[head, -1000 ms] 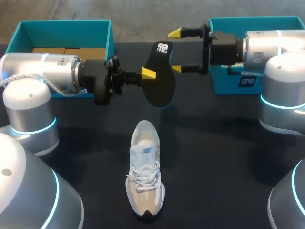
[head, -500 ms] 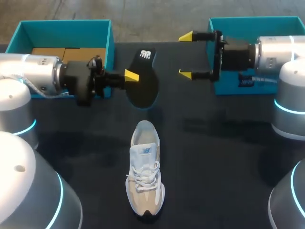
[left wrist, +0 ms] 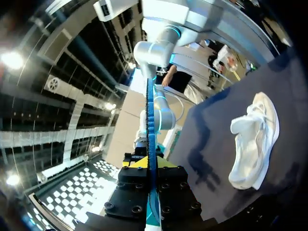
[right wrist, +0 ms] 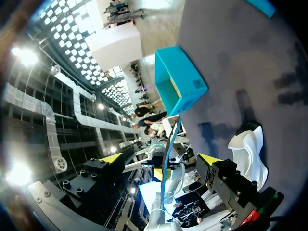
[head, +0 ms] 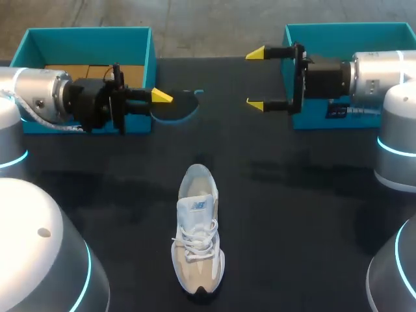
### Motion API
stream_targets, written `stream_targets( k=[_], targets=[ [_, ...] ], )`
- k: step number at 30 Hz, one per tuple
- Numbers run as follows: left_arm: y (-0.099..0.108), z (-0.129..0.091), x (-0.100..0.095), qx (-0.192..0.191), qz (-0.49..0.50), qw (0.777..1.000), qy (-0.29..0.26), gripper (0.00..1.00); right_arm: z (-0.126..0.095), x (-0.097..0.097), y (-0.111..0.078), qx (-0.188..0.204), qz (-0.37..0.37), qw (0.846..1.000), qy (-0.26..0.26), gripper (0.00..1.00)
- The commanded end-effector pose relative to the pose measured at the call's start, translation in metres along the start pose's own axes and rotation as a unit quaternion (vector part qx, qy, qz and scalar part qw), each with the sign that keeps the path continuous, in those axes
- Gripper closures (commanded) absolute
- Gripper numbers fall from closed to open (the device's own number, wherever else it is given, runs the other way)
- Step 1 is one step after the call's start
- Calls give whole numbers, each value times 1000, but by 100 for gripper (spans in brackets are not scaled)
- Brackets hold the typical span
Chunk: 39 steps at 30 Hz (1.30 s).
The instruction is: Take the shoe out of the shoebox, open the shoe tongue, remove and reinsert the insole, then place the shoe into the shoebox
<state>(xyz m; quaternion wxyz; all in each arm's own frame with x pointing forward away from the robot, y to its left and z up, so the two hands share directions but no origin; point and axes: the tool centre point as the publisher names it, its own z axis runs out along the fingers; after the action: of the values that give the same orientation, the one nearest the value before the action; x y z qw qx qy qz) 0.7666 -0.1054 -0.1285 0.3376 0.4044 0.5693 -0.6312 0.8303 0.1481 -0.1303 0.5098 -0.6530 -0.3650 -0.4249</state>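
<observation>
Two-arm station. Locating the black table [head: 292, 221] across the whole work area.

Finding the left arm [head: 39, 97] coming in from the left side and the right arm [head: 383, 71] from the right. Both are lying level over the far part of the table and pointing toward each other.

Locating the open teal shoebox [head: 88, 32] at the far left, with brown cardboard [head: 91, 69] inside. Locating a second teal box [head: 351, 31] at the far right, partly hidden behind the right arm. Seeing the shoebox [right wrist: 180, 79] again in the right wrist view, well ahead of the fingers.

Locating the white shoe [head: 197, 227] in the middle of the near half of the table. Standing upright on its sole, toe toward the near edge, outside both boxes and well apart from them and from both grippers. Seeing it off to one side in the left wrist view [left wrist: 255, 139] and beside one finger in the right wrist view [right wrist: 250, 149].

Finding the black insole [head: 175, 109] just beside the shoebox, between the two boxes. Showing edge-on in the left wrist view as a thin blue line [left wrist: 150, 120].

Reading the left gripper [head: 162, 99] as clenched on one long edge of the insole, with both yellow tips pressing it from two sides [left wrist: 150, 161].

Reading the right gripper [head: 255, 78] as released, its fingers standing wide apart and grasping nothing, apart from the insole [right wrist: 161, 159].
</observation>
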Motion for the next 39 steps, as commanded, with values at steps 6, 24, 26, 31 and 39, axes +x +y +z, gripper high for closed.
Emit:
stream_targets(
  k=[6,24,26,31,39],
  targets=[
    [6,4,-4,77,-203,975,-46,100,0,0,-1,-1,0,1000,-2,0],
    [4,7,-6,89,-236,967,-37,100,0,0,-1,-1,0,1000,-2,0],
    [4,9,-6,93,-332,936,-69,100,0,0,-1,-1,0,1000,-2,0],
    [-3,10,-7,95,-534,834,-104,100,0,0,-1,-1,0,1000,-2,0],
    [-1,6,-14,65,-730,669,-125,100,0,0,-1,-1,0,1000,-2,0]
  ],
)
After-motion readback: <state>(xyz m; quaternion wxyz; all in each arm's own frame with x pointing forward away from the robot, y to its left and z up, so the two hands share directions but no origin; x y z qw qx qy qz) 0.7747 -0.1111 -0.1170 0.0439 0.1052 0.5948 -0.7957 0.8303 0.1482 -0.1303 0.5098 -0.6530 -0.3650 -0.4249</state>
